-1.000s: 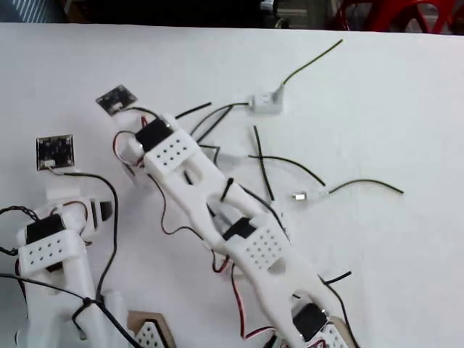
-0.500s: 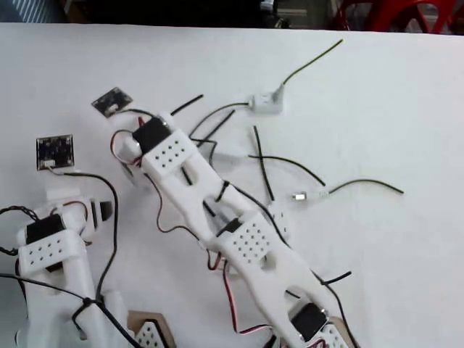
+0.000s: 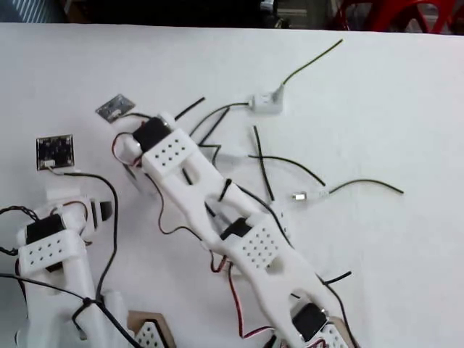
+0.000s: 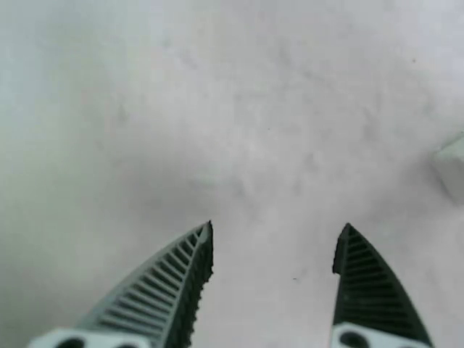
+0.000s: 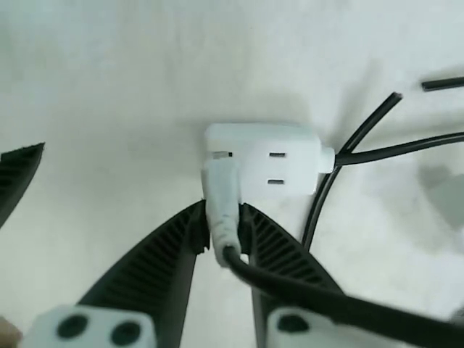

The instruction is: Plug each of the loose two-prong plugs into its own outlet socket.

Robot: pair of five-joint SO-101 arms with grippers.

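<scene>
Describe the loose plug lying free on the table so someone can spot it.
On the white table, look right of the long outstretched right arm. The small pale plug lies there alone, its black cord arcing rightward; unlike the white socket farther back, it joins nothing.

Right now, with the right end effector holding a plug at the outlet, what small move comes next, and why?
Probably a short push toward the outlet socket: the right end effector grips the plug, whose nose meets the socket's face, but full seating can't be confirmed.

White plug (image 5: 221, 206) — touching one end of the white outlet socket (image 5: 279, 167).
</scene>
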